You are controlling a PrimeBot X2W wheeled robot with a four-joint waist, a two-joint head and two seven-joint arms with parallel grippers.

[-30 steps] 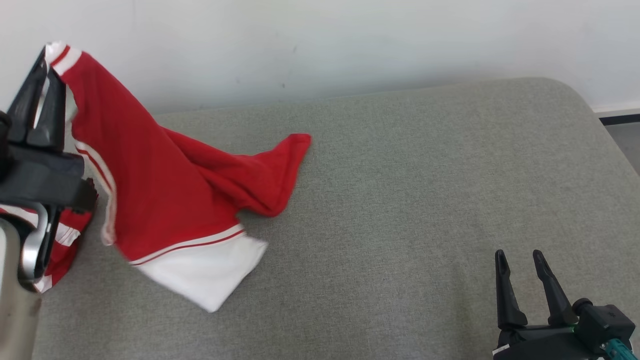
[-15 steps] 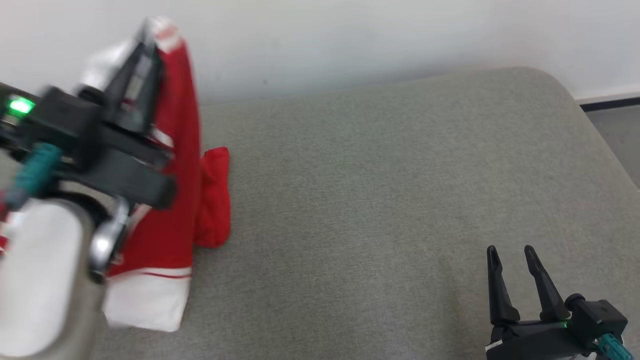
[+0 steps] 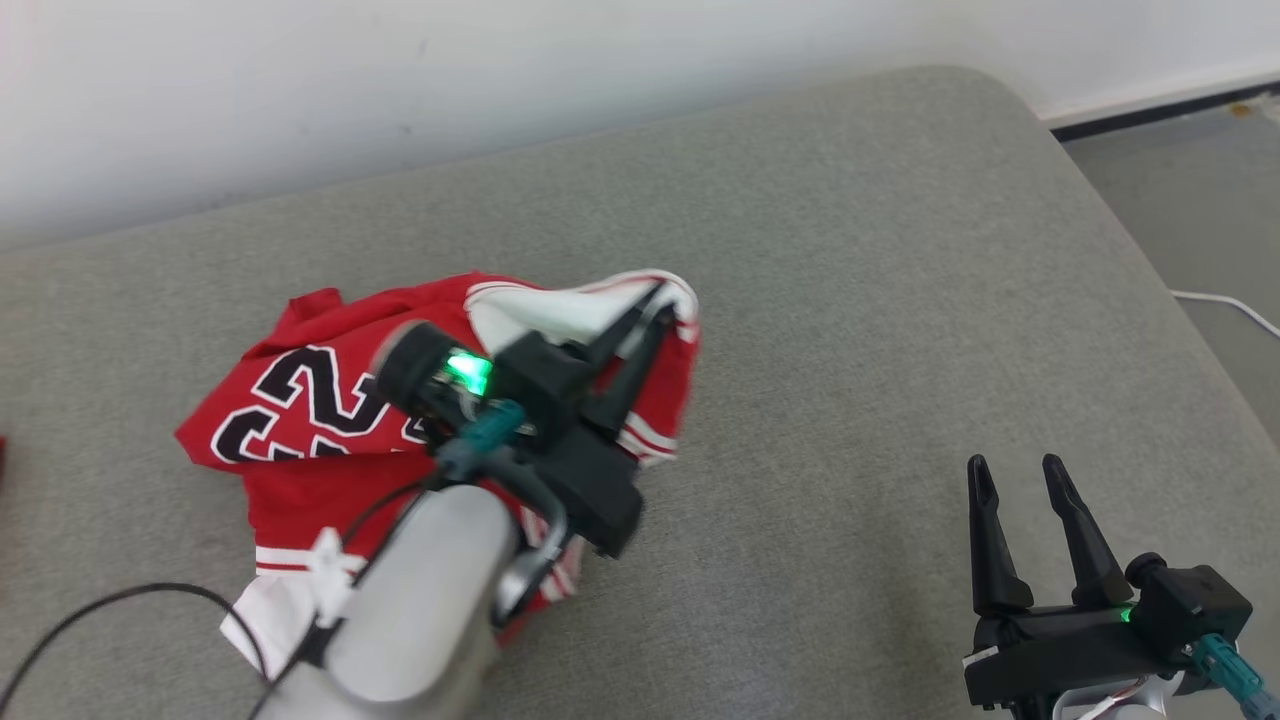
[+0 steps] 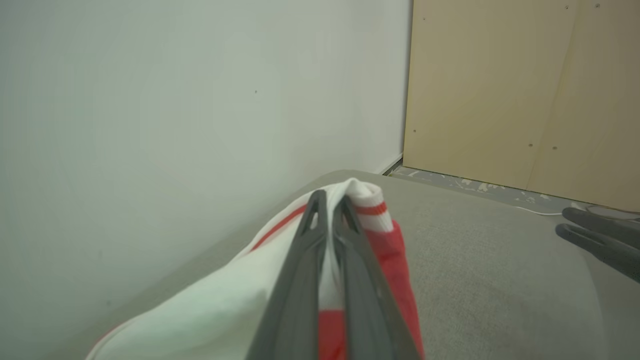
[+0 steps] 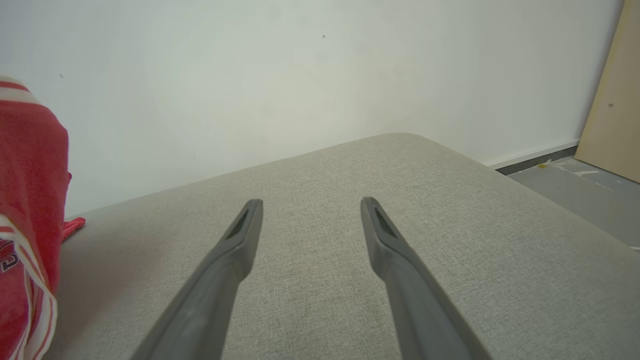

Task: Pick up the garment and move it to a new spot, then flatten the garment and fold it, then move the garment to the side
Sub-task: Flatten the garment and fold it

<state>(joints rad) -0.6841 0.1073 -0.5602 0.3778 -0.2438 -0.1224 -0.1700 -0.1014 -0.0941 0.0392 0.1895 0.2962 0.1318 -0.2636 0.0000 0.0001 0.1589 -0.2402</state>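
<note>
The garment is a red jersey with white trim and black-and-white numbers, lying bunched on the grey cushion left of centre. My left gripper is shut on a white-trimmed edge of the garment and holds that edge raised above the cushion. In the left wrist view the two fingers pinch the white and red fabric at their tips. My right gripper stands open at the lower right, apart from the cloth. The right wrist view has its spread fingers over bare cushion, with the garment at the left edge.
A white wall runs behind the cushion. Grey floor with a white cable lies past the cushion's rounded right end. A tan panel stands beyond that. A dark cable trails by my left forearm.
My left gripper has carried the garment from the far left toward the cushion's middle, and the jersey now shows its numbered side. The head camera has shifted. The right gripper stays open.
</note>
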